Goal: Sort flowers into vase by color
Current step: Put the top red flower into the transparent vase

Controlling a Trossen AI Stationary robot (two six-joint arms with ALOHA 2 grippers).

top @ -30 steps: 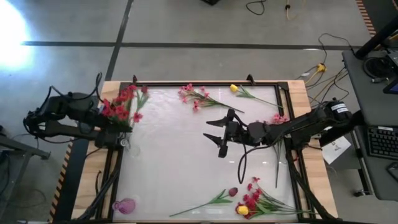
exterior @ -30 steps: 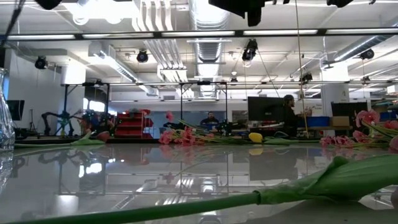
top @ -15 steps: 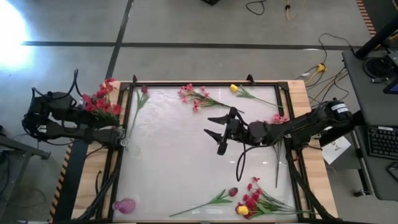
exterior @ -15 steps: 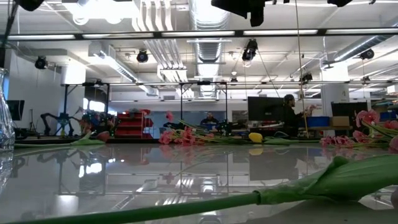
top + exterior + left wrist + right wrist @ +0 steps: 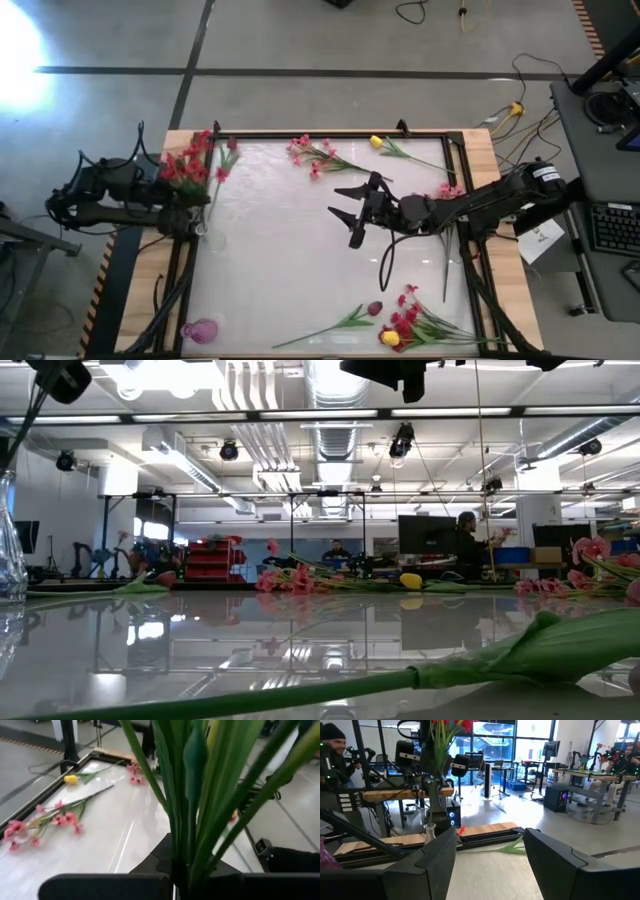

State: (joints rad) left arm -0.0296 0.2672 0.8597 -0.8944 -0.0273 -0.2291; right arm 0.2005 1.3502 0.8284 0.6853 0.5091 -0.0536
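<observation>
- At the table's left edge, the left gripper (image 5: 160, 190) is clenched on the stems of a red flower bunch (image 5: 190, 168). The blossoms stand above it and a small clear vase (image 5: 203, 230) sits just below it in the high view.
- Seen from the left wrist, the green stems (image 5: 190, 805) rise straight up from between the dark fingers. They look thin, springy and light, so the heads will probably sway with any quick move.
- A low hold on the bare stems, as here, looks right. The leaves and blossom clusters higher up would likely crush or slip.
- The vase neck appears narrow, and whether the stem ends have entered it is hard to tell from above. In the right wrist view the stems seem to stand over the vase (image 5: 430, 832).
- The glass vase is light and could tip if the stems press sideways on its rim.
- Near the middle of the table the right gripper (image 5: 350, 215) hangs released, its jaws partly open and grasping nothing.
- Loose flowers lie well apart. A pink spray (image 5: 315, 155) and a yellow tulip (image 5: 378, 143) are at the far edge, and a dark red bud (image 5: 373, 309) lies beside a mixed red and yellow pile (image 5: 410, 325) at the near edge.
- A small pink vase (image 5: 200, 330) lies at the near left corner.
</observation>
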